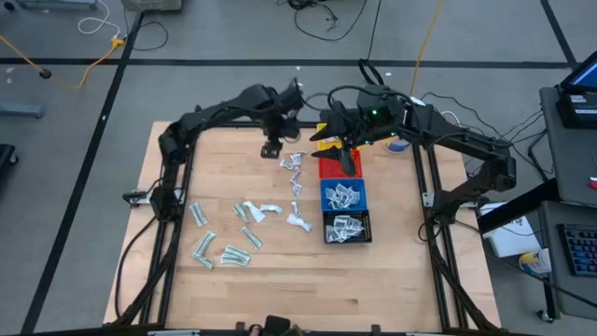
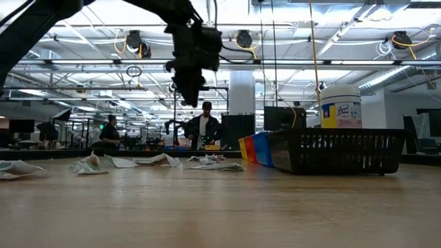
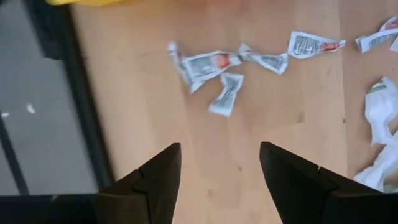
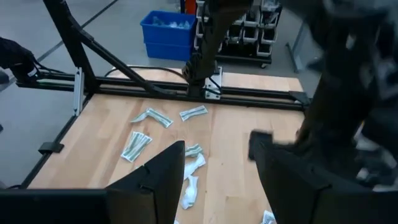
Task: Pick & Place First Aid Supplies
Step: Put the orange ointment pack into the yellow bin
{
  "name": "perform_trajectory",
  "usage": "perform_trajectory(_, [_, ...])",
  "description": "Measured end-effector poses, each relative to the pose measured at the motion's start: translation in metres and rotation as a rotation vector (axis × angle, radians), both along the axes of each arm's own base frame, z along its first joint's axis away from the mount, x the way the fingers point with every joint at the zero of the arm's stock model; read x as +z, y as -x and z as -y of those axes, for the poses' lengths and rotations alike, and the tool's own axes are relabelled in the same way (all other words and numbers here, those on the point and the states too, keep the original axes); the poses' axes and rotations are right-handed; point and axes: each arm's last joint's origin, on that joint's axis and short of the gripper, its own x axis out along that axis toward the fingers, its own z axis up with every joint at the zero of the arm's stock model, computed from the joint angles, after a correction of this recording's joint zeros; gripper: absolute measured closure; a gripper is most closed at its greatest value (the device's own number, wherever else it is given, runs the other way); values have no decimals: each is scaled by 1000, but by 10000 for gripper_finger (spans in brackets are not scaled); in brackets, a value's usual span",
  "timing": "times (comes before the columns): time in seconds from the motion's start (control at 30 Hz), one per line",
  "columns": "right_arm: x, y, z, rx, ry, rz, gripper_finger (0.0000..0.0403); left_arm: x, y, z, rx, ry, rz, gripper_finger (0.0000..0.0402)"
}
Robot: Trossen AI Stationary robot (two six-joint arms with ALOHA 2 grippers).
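Here the left gripper point(image 3: 219, 163) hangs with jaws spread and empty above loose packets point(image 3: 211, 63) on the tabletop point(image 1: 280, 280), right gripper point(image 4: 214, 163) jaws spread too, over the red bin point(image 1: 332, 170).

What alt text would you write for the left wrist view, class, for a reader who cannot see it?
The left gripper hangs open and empty above a wooden table, its two dark fingers apart. Beyond them lie several small white sachets with red marks, and the table's dark edge runs along one side.
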Motion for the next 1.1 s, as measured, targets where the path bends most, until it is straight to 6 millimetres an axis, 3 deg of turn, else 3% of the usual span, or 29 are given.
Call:
perform_trajectory(0.27, [0,1,0,0,-2,-8,214,-70,-22,16,-29,66,-117,176])
perform_trajectory(0.43, [-1,1,-1,1,-4,-11,215,-101,-25,18,-9,-17,-128,176])
perform_trajectory(0.73, [-2,1,-1,-2,-18,-22,218,-138,-20,27,-52,-19,-118,176])
perform_trajectory(1.1, [-2,1,-2,3,-28,-24,225,-143,-21,26,-48,-34,-79,176])
